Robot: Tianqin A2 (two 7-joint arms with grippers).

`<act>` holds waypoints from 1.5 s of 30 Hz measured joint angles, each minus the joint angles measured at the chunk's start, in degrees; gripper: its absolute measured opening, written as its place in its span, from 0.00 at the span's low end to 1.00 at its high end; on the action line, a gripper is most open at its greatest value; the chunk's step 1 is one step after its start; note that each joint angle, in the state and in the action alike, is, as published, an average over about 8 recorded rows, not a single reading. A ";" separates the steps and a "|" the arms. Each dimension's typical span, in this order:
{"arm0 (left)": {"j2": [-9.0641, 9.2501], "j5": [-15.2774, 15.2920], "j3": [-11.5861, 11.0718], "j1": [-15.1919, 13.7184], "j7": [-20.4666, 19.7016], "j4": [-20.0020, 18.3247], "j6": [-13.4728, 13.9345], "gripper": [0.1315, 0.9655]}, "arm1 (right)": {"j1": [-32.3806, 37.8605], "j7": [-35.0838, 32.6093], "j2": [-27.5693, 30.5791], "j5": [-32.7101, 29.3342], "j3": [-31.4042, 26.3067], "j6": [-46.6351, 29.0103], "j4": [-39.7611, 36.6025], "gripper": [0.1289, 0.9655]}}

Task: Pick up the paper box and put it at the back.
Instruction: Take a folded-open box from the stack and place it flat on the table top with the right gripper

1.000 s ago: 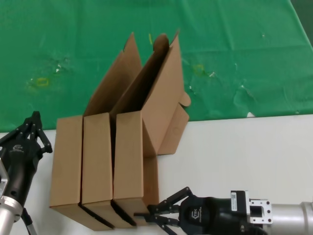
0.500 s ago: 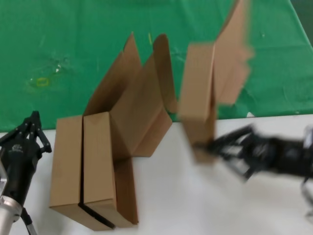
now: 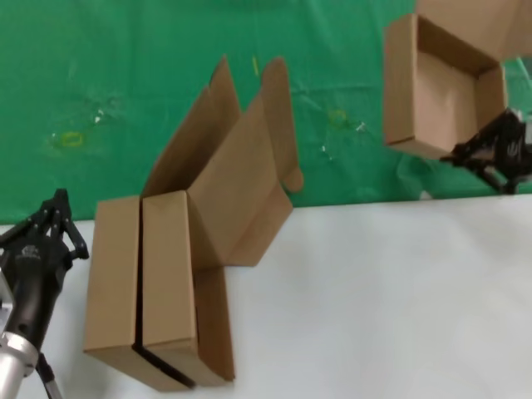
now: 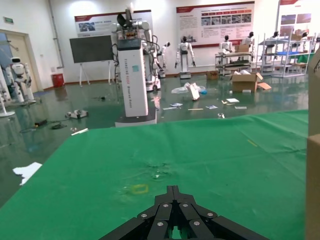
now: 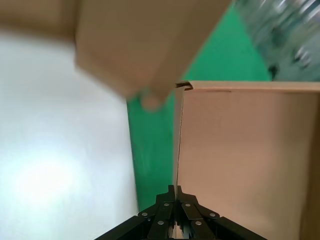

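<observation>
The right gripper [image 3: 465, 155] has lifted the plain brown corrugated cardboard paper box [image 3: 436, 91] away from the two alike boxes [image 3: 154, 291], fingers pinched on its tray wall. The box now hangs above the creased green cloth [image 3: 125, 83], open side facing the camera; carriage is judged nearly done. Open cloth lies below the gripper. The left gripper [image 3: 50, 229], parked beside the remaining boxes, fingers together.
</observation>
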 joint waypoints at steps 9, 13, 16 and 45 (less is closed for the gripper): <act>0.00 0.00 0.00 0.00 0.00 0.00 0.00 0.02 | 22.11 2.39 -11.20 -23.56 -18.25 2.14 -20.41 0.02; 0.00 0.00 0.00 0.00 0.00 0.00 0.00 0.02 | 27.53 2.67 -18.18 -29.31 -21.78 4.17 -31.36 0.02; 0.00 0.00 0.00 0.00 0.00 0.00 0.00 0.02 | 30.21 2.17 -22.87 -31.21 -22.97 6.09 -39.24 0.02; 0.00 0.00 0.00 0.00 0.00 0.00 0.00 0.02 | 36.27 -8.41 -33.90 -28.01 -20.54 15.53 -63.28 0.02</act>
